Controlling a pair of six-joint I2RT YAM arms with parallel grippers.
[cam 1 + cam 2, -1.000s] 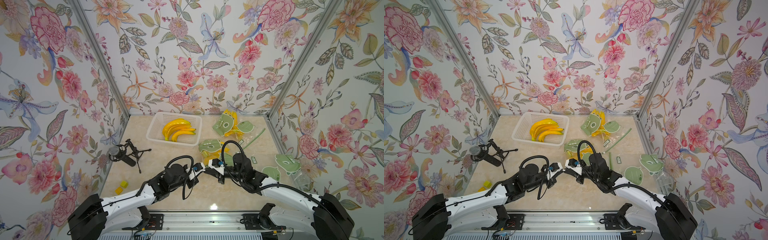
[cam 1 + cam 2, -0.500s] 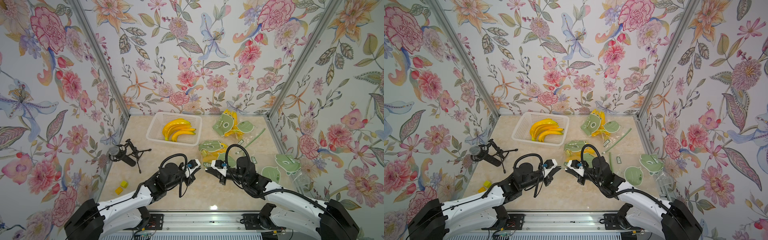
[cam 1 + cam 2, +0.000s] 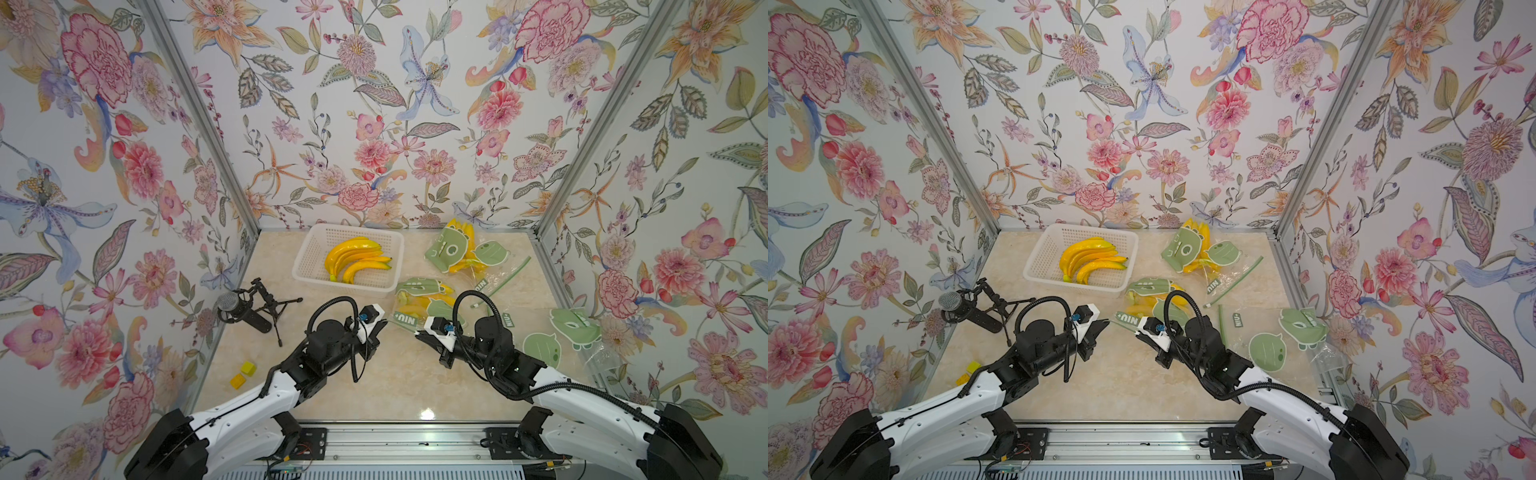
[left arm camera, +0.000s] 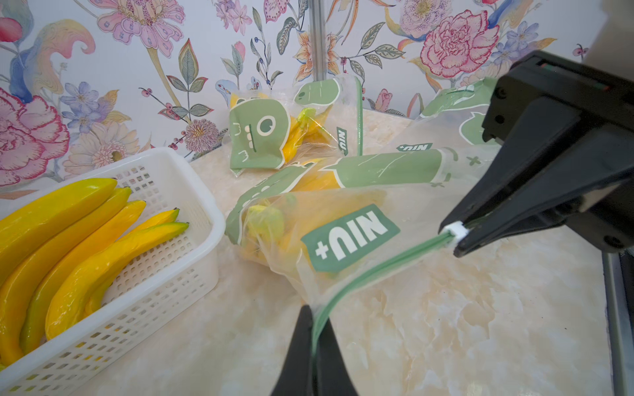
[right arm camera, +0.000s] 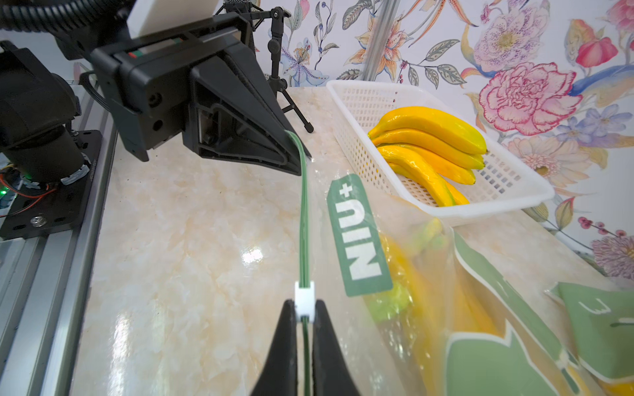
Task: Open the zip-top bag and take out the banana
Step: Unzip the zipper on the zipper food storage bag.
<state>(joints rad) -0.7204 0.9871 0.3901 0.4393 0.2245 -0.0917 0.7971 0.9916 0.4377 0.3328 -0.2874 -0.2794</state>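
A clear zip-top bag [image 3: 419, 305] printed with green shapes lies mid-table, and a yellow banana [image 5: 463, 308] shows through it. My left gripper [image 4: 315, 308] is shut on the bag's corner at the end of the green zip strip [image 4: 377, 271]. My right gripper [image 5: 304, 308] is shut on the white zip slider [image 5: 304, 298]. The strip runs taut between the two. In both top views the left gripper [image 3: 380, 328] [image 3: 1102, 326] and the right gripper [image 3: 419, 334] [image 3: 1140, 334] face each other a short way apart at the bag's near edge.
A white basket [image 3: 349, 286] of loose bananas stands at the back. A second filled bag [image 3: 453, 249] lies at the back right, and flat empty bags [image 3: 573, 328] lie on the right. A microphone on a tripod [image 3: 245, 309] and two yellow blocks [image 3: 243, 374] sit at the left.
The two grippers have drawn apart, left going left and right going right with the slider. The green zip strip now stretches between them.
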